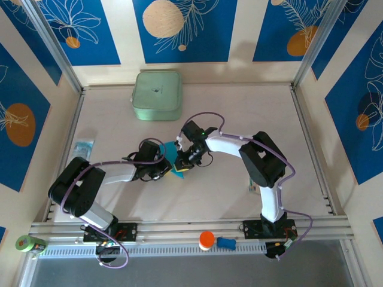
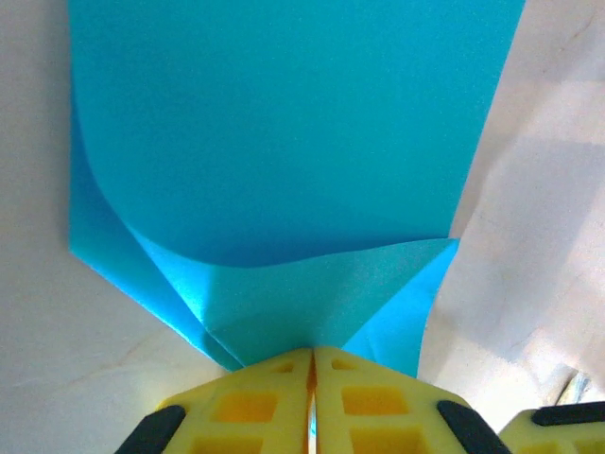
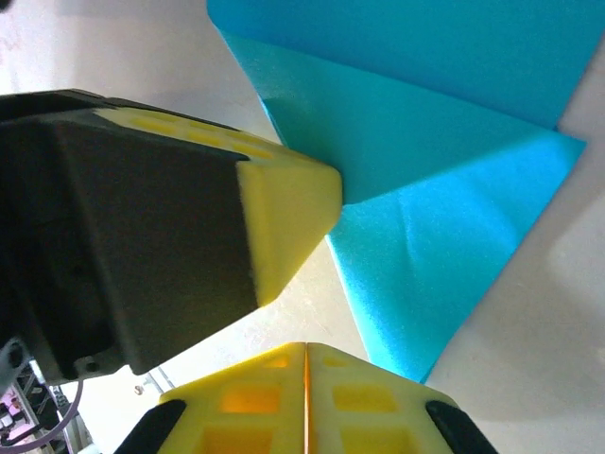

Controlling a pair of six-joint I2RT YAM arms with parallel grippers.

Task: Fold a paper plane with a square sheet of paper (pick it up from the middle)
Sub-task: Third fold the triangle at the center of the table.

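Visibly, left claw (image 2: 313,357) clamps the near edge of the paper (image 2: 284,142); right claw (image 3: 305,352) clenched just beside.

Count on surface (image 1: 239,119): 1 cyan-blue sheet of paper (image 1: 175,160), partly folded, centre of frame. 1 pale green box (image 1: 157,95), upper middle. 1 printed packet (image 1: 82,147) at left edge; can't tell if more are stacked. 2 arms: left arm (image 1: 84,188), right arm (image 1: 263,158). Along bottom rail (image 1: 179,227): 1 green cylinder (image 1: 30,243) lower left, 1 orange cap (image 1: 206,240), 1 small blue item (image 1: 226,243) just beside it.
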